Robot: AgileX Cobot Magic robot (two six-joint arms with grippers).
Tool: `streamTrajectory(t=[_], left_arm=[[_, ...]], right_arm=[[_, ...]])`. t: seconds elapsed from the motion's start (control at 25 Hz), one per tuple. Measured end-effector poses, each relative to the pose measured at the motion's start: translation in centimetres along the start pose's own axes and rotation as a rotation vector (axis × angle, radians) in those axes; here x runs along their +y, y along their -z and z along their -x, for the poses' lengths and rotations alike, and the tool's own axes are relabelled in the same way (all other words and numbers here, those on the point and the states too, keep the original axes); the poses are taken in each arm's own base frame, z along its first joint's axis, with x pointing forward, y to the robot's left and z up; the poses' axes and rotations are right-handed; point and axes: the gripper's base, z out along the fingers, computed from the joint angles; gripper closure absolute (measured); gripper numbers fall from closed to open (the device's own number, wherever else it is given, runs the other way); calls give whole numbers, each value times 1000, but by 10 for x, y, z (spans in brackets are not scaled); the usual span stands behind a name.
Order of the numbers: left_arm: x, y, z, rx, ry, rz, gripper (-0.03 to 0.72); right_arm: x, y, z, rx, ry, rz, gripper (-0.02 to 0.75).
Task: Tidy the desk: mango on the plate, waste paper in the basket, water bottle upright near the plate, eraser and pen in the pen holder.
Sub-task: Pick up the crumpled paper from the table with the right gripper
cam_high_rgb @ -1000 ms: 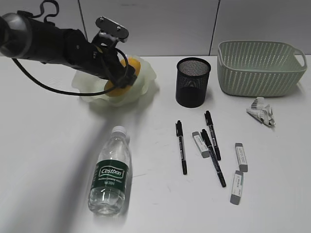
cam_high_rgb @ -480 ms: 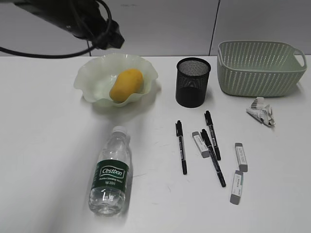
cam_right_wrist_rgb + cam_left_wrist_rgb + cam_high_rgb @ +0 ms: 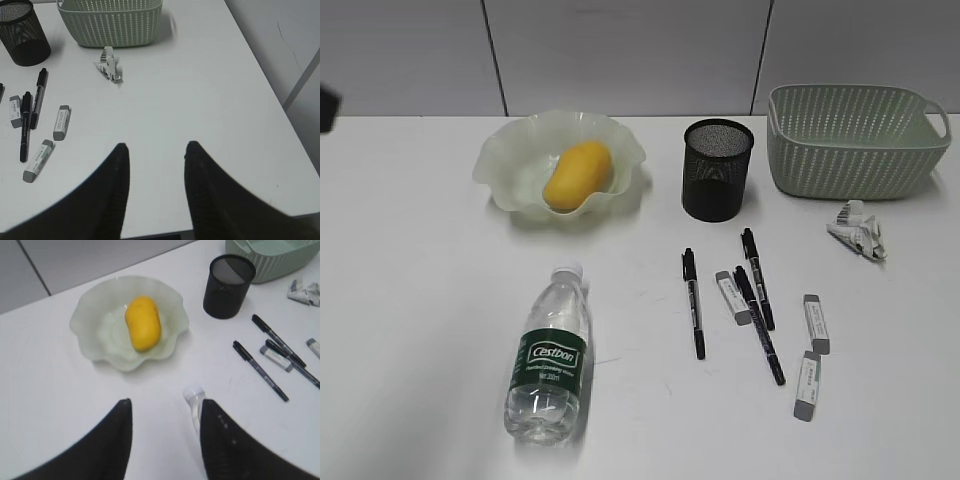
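Note:
The yellow mango (image 3: 578,175) lies in the pale green ruffled plate (image 3: 510,160). The water bottle (image 3: 550,355) lies on its side on the desk (image 3: 420,330), cap toward the plate. Three pens (image 3: 693,303) and three erasers (image 3: 816,323) lie right of the bottle. The black mesh pen holder (image 3: 717,168) and green basket (image 3: 855,140) stand at the back. The waste paper (image 3: 857,230) lies in front of the basket. My left gripper (image 3: 166,404) is open and empty, high up, left of the bottle. My right gripper (image 3: 157,146) is open and empty, over bare desk at the right.
Only a dark bit of the left arm (image 3: 325,105) shows at the exterior view's left edge. The desk's right edge (image 3: 265,90) runs close beside the right gripper. A grey panelled wall (image 3: 620,50) stands behind the desk.
The left arm has pulled up and away to the left from the plate, out of the exterior view. The mango stays in the plate.

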Motion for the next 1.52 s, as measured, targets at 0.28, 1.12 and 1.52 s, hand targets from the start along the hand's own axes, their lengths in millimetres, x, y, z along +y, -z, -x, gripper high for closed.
streamTrajectory(t=[0.28, 1.12, 1.52], left_arm=[[-4, 72, -114, 9, 34, 71, 353], [-3, 114, -171, -175, 139, 183, 358], [-6, 123, -178, -239, 207, 312, 358]], right_arm=[[0, 0, 0, 0, 0, 0, 430], [19, -47, 38, 103, 60, 109, 426], [46, -263, 60, 551, 91, 90, 210]])
